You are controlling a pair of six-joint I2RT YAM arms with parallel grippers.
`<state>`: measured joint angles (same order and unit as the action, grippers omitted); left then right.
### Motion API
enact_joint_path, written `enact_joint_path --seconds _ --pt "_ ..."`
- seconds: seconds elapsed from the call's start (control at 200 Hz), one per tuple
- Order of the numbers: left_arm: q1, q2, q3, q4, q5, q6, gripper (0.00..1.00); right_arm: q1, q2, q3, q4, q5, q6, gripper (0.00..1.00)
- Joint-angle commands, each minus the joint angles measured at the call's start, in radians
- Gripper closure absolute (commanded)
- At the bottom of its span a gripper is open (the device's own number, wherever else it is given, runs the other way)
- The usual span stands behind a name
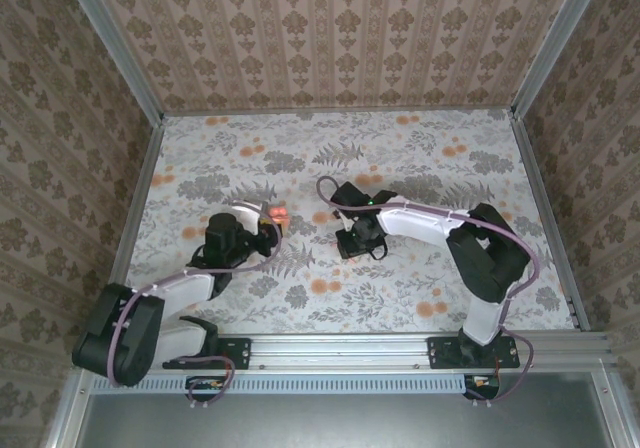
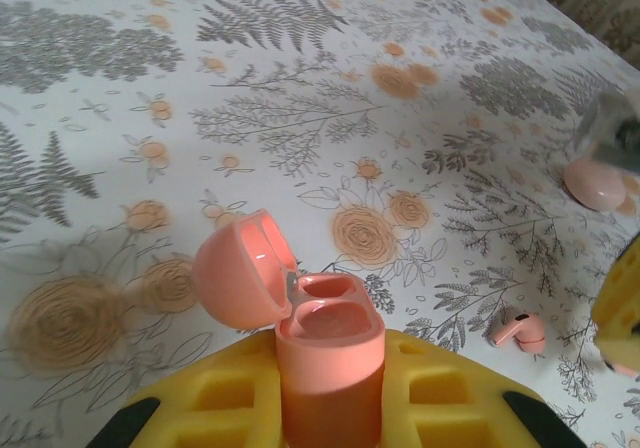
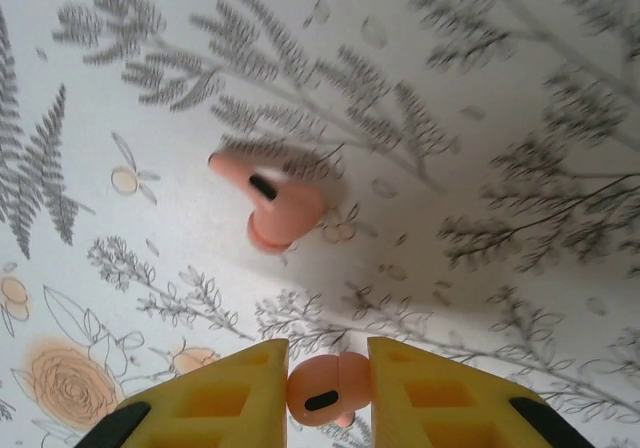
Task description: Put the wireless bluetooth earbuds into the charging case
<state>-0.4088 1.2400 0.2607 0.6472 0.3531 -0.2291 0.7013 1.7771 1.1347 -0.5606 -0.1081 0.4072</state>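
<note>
Between the yellow fingers of the left gripper (image 2: 330,413), the charging case (image 2: 325,353) is held tilted with its mouth tipped forward, away from the wrist. Its lid is hinged open and leans off to its left, and the wells look empty. The jaws are closed tight on its lower body.

Right of the case, the right gripper (image 3: 328,368) has its jaws nearly closed on the pinched earbud (image 3: 322,393). It holds the bud by the bulb, dark sensor slot facing the wrist camera; which way the stem runs is hard to tell.

Also right of the case, near that gripper, the loose earbud (image 3: 278,203) lies on its side on the table (image 1: 400,148). Its stem lies flat along the cloth, apparently aimed back toward the case.

Both buds are probably featherlight, stiff and glossy, so apt to squirt out of a pinch. A hold across the bulb, stem left free, would suit seating one stem-down in a well.
</note>
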Motion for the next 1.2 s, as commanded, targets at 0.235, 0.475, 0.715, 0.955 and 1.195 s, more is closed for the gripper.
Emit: enact_joint_path --seconds 0.235,0.475,0.715,0.955,1.195 --pt "-0.120 0.269 0.005 0.403 -0.006 0.114 0.93 -0.063 -0.148 -0.216 0.473 -0.003 0.125 0.77" --pt "-0.169 0.414 0.008 0.590 0.031 0.170 0.94 -0.079 -0.189 -0.325 0.689 0.007 0.179 0.78" --pt "-0.185 0.453 0.019 0.635 0.085 0.224 0.94 -0.078 -0.199 -0.382 0.880 0.002 0.210 0.80" --pt "-0.196 0.463 0.030 0.638 0.111 0.241 0.94 -0.077 -0.205 -0.423 1.072 -0.016 0.241 0.81" --pt "-0.210 0.447 0.038 0.648 0.098 0.263 0.94 -0.068 -0.207 -0.490 1.291 -0.042 0.290 0.83"
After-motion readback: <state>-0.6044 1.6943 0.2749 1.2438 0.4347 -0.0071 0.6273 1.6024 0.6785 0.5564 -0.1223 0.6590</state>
